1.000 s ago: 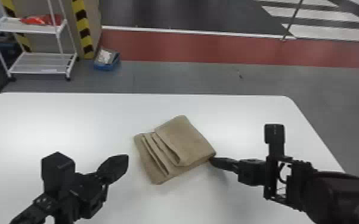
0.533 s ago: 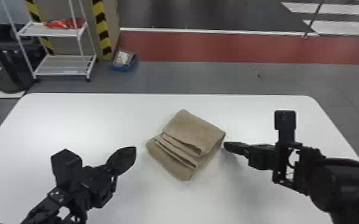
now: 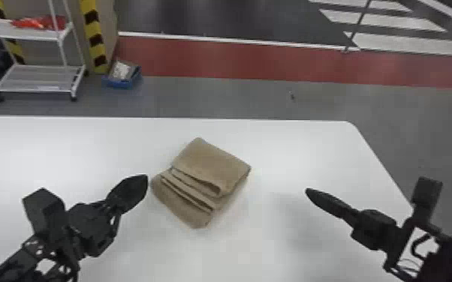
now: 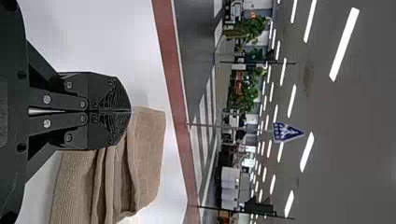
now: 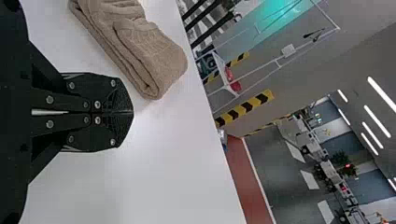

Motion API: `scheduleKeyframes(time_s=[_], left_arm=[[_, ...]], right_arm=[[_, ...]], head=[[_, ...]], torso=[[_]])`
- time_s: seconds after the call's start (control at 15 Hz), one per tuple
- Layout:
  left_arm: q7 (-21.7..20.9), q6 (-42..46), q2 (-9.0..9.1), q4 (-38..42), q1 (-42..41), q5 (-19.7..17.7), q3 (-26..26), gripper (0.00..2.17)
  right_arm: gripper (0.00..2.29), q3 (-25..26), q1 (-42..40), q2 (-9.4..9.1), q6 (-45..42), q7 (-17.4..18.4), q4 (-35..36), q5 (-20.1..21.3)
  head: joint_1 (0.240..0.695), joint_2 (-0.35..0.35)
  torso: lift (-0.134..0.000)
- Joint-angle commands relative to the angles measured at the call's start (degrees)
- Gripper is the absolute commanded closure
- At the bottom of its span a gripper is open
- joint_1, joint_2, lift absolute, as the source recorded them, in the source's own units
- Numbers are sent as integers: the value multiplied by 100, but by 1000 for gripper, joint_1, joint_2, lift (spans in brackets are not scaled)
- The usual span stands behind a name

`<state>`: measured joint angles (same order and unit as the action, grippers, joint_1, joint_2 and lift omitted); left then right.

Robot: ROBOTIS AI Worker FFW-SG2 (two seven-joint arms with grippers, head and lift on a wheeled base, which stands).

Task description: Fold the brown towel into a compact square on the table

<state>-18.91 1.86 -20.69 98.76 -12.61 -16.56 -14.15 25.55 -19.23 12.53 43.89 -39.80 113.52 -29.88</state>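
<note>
The brown towel point(image 3: 210, 165) lies folded in layers on the white table point(image 3: 274, 150), turned at an angle, its stacked edges facing front left. Just left of it, apart in the head view, is my left gripper point(image 3: 144, 183). My right gripper point(image 3: 309, 192) stands to the right with a stretch of table between it and the towel. In the left wrist view the left gripper point(image 4: 130, 111) is shut, with towel layers point(image 4: 144, 154) beyond its tips. The right wrist view has the right gripper point(image 5: 132, 112) shut and holding nothing, the towel point(image 5: 154, 60) beyond it.
Past the table's far edge point(image 3: 161, 118) are a white shelf cart point(image 3: 37, 78) with red items and a blue box point(image 3: 122, 77) on the floor. The table's right edge slopes away beside the right arm.
The right gripper has drawn away from the towel's right corner, off to the right. The head view has shifted. The towel keeps its folded form.
</note>
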Motion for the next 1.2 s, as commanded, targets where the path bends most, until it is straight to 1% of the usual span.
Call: scheduleKeyframes(time_s=[0.0, 0.07, 0.13, 0.27, 0.33, 0.47, 0.6, 0.73, 0.8, 1.13], left_arm=[[-7, 363, 13, -639, 496, 47, -361, 1787], [28, 521, 48, -991, 768, 118, -537, 1787], [54, 592, 118, -1351, 1050, 161, -668, 1787], [63, 820, 215, -1870, 1436, 267, -888, 1787], [90, 855, 250, -2019, 1568, 381, -958, 1787], [98, 855, 320, -2300, 1727, 408, -958, 1787], [116, 908, 338, -2529, 1832, 469, -958, 1787], [213, 1031, 329, -2722, 1911, 469, -923, 1787], [230, 1066, 311, -2749, 1929, 469, -871, 1787], [177, 855, 127, -2872, 1973, 478, -844, 1787]], right_arm=[[1804, 512, -546, -216, -192, -248, 390, -255], [1804, 706, -740, -392, -262, -397, 557, -352], [1804, 873, -854, -524, -279, -547, 645, -431], [1804, 1093, -1003, -611, -297, -731, 724, -519], [1804, 1180, -1074, -620, -297, -802, 742, -615], [1804, 1347, -1144, -673, -315, -890, 768, -659], [1804, 1488, -1197, -752, -315, -1021, 768, -730], [1804, 1550, -1267, -796, -350, -1100, 786, -765], [1804, 1567, -1267, -858, -367, -1127, 786, -765], [1804, 1497, -1249, -884, -526, -1136, 742, -712]], head=[[695, -220], [695, -238], [695, -252], [695, -274], [695, -290], [695, -307], [695, -317], [695, -319], [695, -316], [695, -279]], torso=[[-125], [-125], [-125], [-125], [-125], [-125], [-125], [-125], [-125], [-125]])
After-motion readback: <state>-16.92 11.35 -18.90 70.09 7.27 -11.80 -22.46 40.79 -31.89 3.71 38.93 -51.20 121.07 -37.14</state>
